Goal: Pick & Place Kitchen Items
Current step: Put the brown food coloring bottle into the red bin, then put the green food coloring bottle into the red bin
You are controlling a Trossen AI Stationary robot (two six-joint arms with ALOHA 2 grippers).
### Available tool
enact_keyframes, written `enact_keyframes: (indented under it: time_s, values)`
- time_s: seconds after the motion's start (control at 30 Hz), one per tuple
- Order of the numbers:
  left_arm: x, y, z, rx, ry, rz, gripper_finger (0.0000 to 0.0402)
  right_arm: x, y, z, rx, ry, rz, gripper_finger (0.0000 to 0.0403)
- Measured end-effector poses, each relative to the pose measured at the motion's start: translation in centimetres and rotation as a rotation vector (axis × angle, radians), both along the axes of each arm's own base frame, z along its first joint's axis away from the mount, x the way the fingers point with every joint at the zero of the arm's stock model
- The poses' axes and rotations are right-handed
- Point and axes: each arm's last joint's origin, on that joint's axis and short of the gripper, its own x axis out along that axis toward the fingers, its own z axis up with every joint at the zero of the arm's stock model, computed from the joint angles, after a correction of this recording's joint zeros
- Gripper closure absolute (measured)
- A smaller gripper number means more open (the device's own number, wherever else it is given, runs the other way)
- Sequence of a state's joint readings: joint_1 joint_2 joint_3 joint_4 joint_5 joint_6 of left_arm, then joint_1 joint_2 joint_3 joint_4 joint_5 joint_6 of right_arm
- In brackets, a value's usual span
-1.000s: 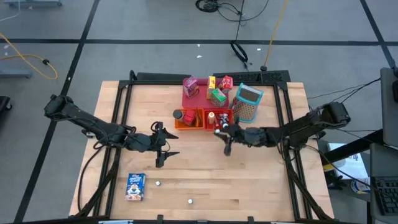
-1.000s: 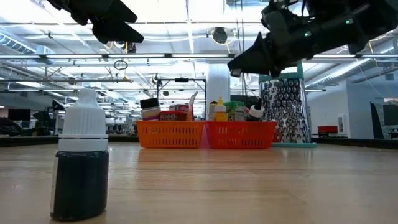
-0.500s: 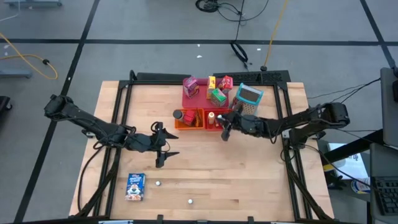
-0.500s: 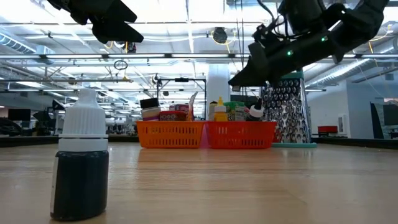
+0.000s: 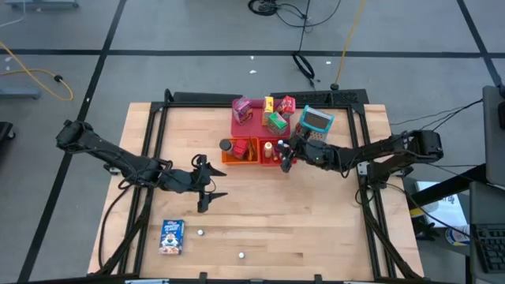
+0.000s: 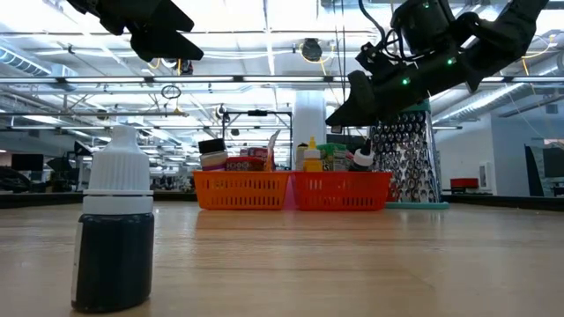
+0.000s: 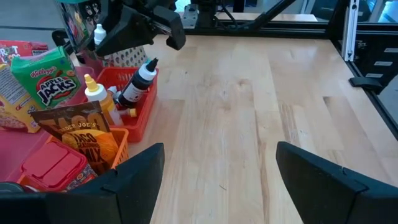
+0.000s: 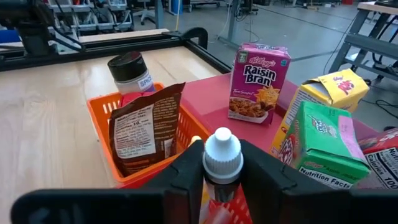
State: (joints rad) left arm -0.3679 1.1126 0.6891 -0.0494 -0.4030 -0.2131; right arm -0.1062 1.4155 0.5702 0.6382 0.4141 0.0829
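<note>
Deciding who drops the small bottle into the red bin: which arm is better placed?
Right. The right gripper already holds the white-capped bottle above the red bin; the left gripper hangs open mid-table.

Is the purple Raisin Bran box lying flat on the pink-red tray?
No, the Raisin Bran box stands upright on the tray, its front face showing in the right wrist view.

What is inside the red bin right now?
The red bin holds a yellow bottle and a dark white-capped bottle. The right gripper hovers above, holding another bottle; deeper contents are hidden.
</note>
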Motion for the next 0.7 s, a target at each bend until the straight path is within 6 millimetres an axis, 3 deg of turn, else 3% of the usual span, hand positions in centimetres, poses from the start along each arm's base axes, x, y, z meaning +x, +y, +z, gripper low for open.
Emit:
enact_keyframes:
  time_s: [0.33, 0.7]
  values:
    - [0.00, 0.00, 0.00, 0.000, 0.000, 0.000, 0.0091, 0.05, -0.01, 0.13, -0.016, -0.006, 0.004, 0.0311]
    - [0.00, 0.00, 0.01, -0.001, -0.001, 0.001, 0.0091, 0.06, -0.17, 0.23, -0.032, -0.007, 0.002, 0.0255]
